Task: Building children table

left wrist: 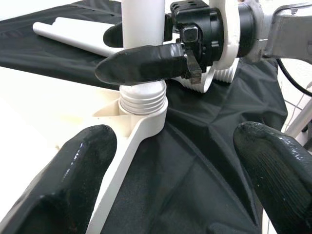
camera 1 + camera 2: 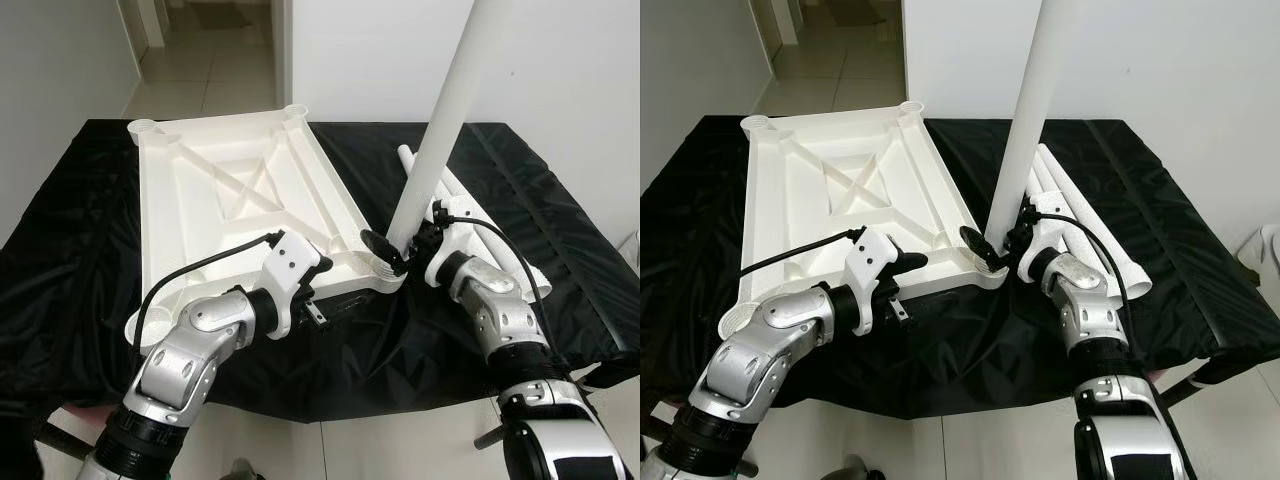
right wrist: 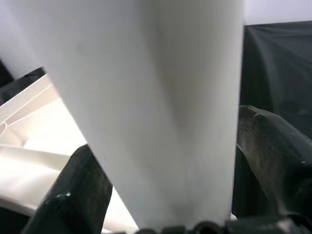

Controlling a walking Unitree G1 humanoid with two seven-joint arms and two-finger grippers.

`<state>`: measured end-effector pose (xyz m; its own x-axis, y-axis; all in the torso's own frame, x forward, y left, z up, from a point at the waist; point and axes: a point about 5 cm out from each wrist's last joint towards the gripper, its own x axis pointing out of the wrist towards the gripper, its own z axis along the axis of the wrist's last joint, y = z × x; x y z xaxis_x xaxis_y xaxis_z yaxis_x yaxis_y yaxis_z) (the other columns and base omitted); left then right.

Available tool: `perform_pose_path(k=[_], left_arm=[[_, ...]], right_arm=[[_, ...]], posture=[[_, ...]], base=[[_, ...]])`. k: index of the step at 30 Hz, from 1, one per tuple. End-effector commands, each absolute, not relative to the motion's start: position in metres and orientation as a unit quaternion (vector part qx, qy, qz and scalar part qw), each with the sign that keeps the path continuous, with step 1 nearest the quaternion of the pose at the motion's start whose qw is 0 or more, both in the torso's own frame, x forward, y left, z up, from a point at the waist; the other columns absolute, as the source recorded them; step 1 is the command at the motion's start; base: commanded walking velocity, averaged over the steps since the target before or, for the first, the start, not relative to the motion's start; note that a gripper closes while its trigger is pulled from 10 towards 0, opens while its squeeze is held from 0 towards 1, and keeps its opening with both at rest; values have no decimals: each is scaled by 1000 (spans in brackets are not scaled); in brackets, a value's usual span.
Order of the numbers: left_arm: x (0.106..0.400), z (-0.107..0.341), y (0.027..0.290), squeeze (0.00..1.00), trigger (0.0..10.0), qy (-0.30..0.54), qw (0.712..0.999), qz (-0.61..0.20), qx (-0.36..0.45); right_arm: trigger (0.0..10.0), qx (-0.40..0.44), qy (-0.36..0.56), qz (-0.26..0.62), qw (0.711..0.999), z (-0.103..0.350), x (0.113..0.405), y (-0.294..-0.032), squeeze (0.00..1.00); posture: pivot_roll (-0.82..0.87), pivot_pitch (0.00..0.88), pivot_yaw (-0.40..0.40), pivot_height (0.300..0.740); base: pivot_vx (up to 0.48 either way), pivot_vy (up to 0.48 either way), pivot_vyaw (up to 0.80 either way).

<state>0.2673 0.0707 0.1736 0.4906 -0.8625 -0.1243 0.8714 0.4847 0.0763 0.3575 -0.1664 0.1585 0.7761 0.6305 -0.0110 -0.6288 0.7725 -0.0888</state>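
Note:
The white table top (image 2: 230, 200) lies upside down on the black cloth. A white table leg (image 2: 445, 120) stands upright, slightly tilted, with its threaded end (image 1: 144, 97) in the near right corner socket (image 2: 385, 272). My right gripper (image 2: 395, 250) is open around the leg just above the socket, and its fingers (image 3: 83, 195) stand apart on both sides of the leg (image 3: 161, 107). My left gripper (image 2: 318, 305) is open at the table top's near edge, left of that corner. Its fingers (image 1: 73, 180) are spread wide and hold nothing.
Spare white legs (image 2: 1080, 220) lie on the cloth to the right of the table top. The black cloth (image 2: 80, 250) covers the whole work surface and hangs over its near edge. A doorway and tiled floor (image 2: 205, 60) lie beyond the far side.

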Motion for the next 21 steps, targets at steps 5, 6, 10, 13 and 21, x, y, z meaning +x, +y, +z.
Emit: perform_pose_path(k=[5, 6, 10, 13, 21], left_arm=[[269, 172, 72, 0, 10000, 39, 864, -496, 70], [269, 172, 72, 0, 10000, 39, 864, -496, 70], [269, 172, 72, 0, 10000, 38, 865, -496, 71], [268, 173, 72, 0, 10000, 38, 865, -495, 71], [267, 173, 74, 0, 10000, 41, 869, -489, 69]], right_arm=[[10000, -68, 8, 361, 930, 152, 362, -165, 0], [10000, -67, 8, 364, 929, 152, 362, -165, 0], [7137, -60, 16, 364, 929, 148, 364, -161, 0], [2667, -56, 25, 367, 928, 143, 366, -156, 0], [0, -52, 39, 373, 926, 133, 364, -157, 0]], posture=[[-21, 0, -6, 740], [-21, 0, -6, 740], [-10, 0, -2, 740], [-7, 0, -2, 740], [-6, 15, -4, 740]], base=[[0, 0, 0], [0, 0, 0], [0, 0, 0], [0, 0, 0], [0, 0, 0]])
